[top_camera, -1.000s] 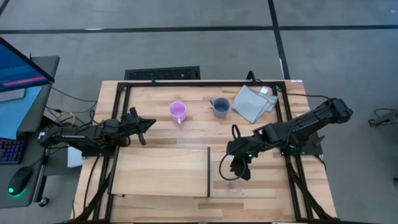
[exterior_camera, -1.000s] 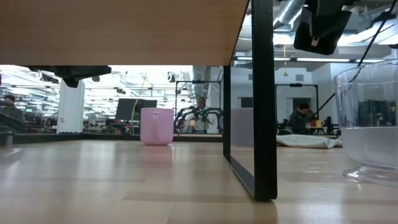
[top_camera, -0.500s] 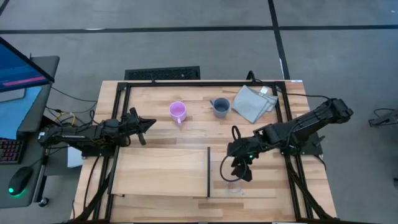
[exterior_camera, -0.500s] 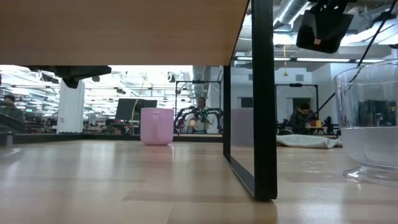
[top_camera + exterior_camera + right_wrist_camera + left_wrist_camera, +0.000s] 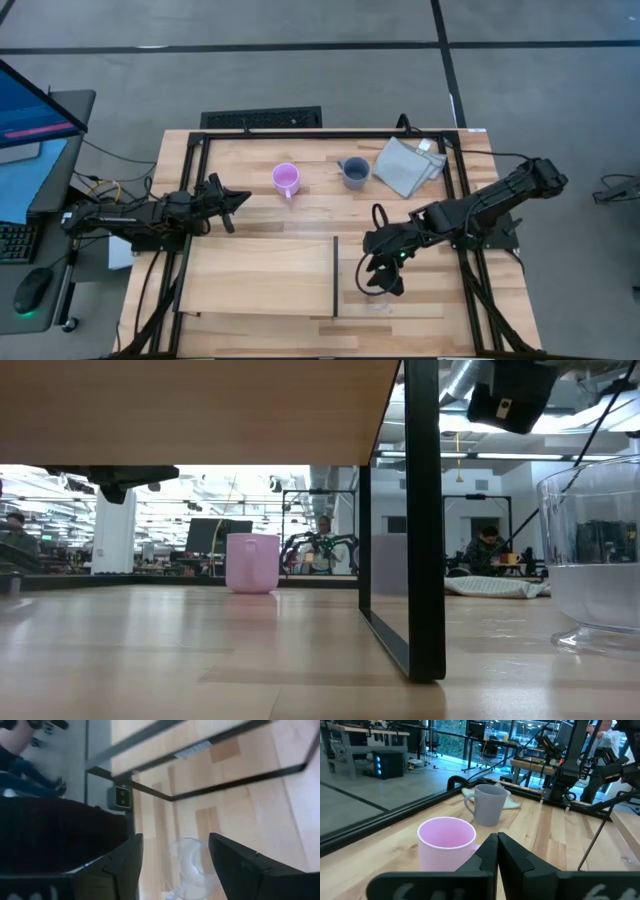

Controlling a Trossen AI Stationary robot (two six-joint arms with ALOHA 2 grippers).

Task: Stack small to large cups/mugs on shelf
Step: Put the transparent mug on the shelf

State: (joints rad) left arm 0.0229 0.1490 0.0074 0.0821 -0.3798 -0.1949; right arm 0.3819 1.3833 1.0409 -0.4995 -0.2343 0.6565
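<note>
Down near the front edge of the table, the small clear cup (image 5: 376, 299) stands upright on the tabletop itself, just right of the raised shelf's thin black side leg (image 5: 334, 277). The right gripper (image 5: 378, 280) hangs directly above it with its fingers spread wide; in the right wrist view the cup (image 5: 192, 862) sits in the gap between the two dark fingers (image 5: 234, 865), touching neither, so the gripper holds nothing. From the low view the same cup (image 5: 594, 555) fills the right edge, resting on the wood with the underside of the right arm dark above it. The pink-purple mug (image 5: 286, 180) stands on the striped tabletop (image 5: 320, 205) toward the back, well apart from the right gripper, and the blue-grey mug (image 5: 355, 172) is a little to its right, near a folded grey cloth (image 5: 407, 165). Neither mug is on the shelf. The left gripper (image 5: 236, 200) waits at the left side of the table, pointed toward the pink-purple mug but clear of it; in the left wrist view its fingers (image 5: 512, 857) are pressed together with nothing between them, the pink-purple mug (image 5: 447, 842) just ahead and the blue-grey mug (image 5: 488, 804) farther off. A black metal frame (image 5: 190, 200) borders the work area.
</note>
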